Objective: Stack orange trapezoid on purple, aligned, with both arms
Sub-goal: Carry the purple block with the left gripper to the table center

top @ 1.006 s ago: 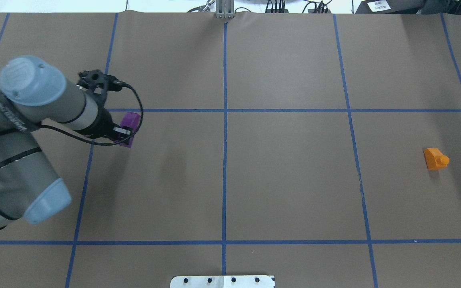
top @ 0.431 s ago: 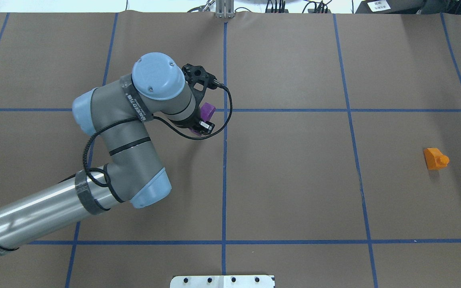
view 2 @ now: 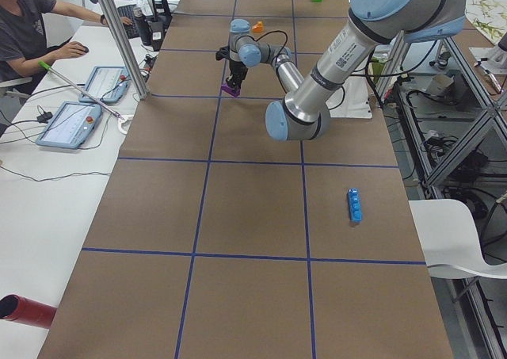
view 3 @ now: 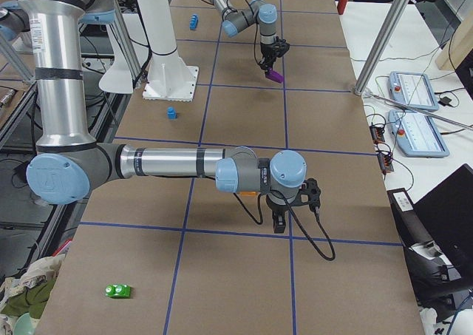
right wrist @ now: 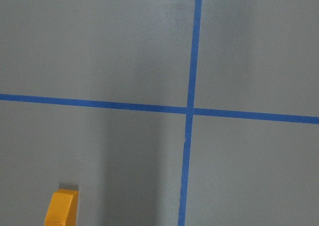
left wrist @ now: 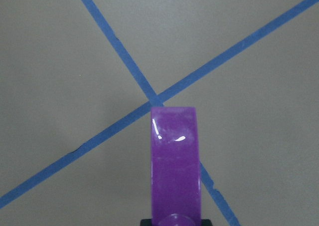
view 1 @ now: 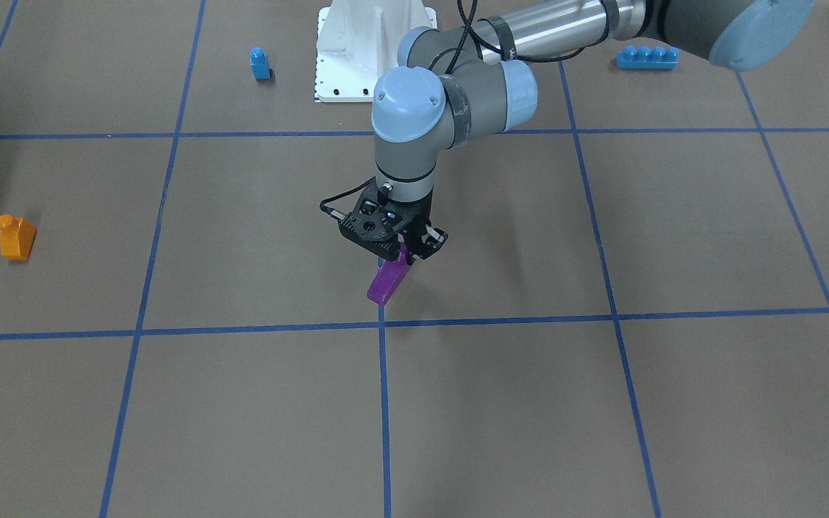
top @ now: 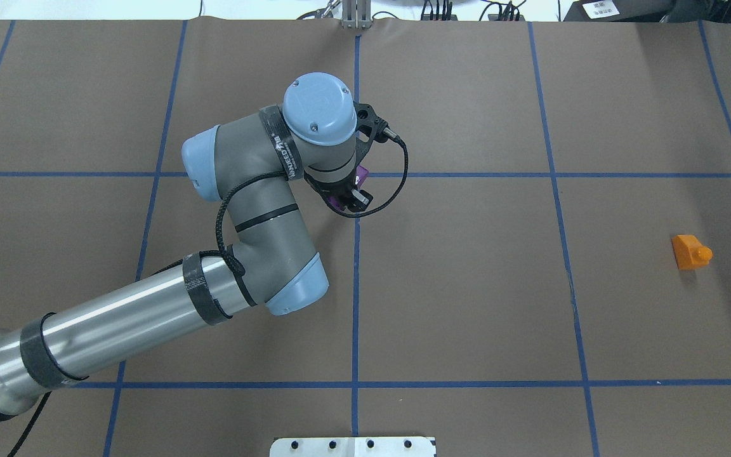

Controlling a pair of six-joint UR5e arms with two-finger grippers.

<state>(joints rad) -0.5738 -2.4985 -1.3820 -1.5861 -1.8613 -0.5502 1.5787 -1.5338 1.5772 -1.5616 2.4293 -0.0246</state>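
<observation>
My left gripper (view 1: pixel 406 253) is shut on the purple block (view 1: pixel 388 282), which hangs tilted from it, low over the tape crossing at the table's middle. The block also shows in the left wrist view (left wrist: pixel 174 166) and, mostly hidden by the wrist, in the overhead view (top: pixel 361 172). The orange trapezoid (top: pixel 690 252) lies on its side far to the right, also in the front view (view 1: pixel 16 236) and the right wrist view (right wrist: pixel 61 207). My right gripper (view 3: pixel 281 220) shows only in the exterior right view. I cannot tell whether it is open.
A small blue single-stud block (view 1: pixel 260 63) and a long blue brick (view 1: pixel 646 57) lie near the white robot base (view 1: pixel 357 65). A green block (view 3: pixel 118 290) lies at the table's right end. An operator (view 2: pixel 32 26) and tablets are beyond the far edge.
My left arm has swung right, carrying the purple block from the left part of the table to the centre tape crossing. The orange trapezoid has not moved.
</observation>
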